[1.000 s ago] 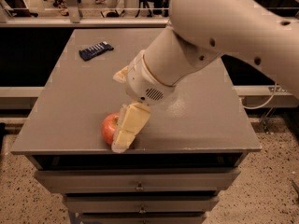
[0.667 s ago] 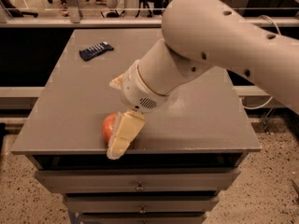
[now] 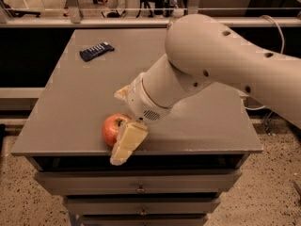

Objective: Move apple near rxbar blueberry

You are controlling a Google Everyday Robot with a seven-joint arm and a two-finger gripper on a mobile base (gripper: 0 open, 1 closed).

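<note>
The apple [image 3: 113, 128] sits at the front edge of the grey cabinet top [image 3: 75, 102], left of its middle. The gripper [image 3: 121, 125] hangs low over the cabinet top's front, jaws spread wide. One cream finger [image 3: 128, 142] overlaps the fruit's right side and juts past the front edge, while the other peeks out behind. The rxbar blueberry [image 3: 96, 51] lies toward the cabinet top's far left, well apart. The white arm [image 3: 211, 65] reaches in from the cabinet top's right.

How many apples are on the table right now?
1. The apple sits near the front edge of the table, left of centre, with the tool right beside it. The arm may hide others.
</note>
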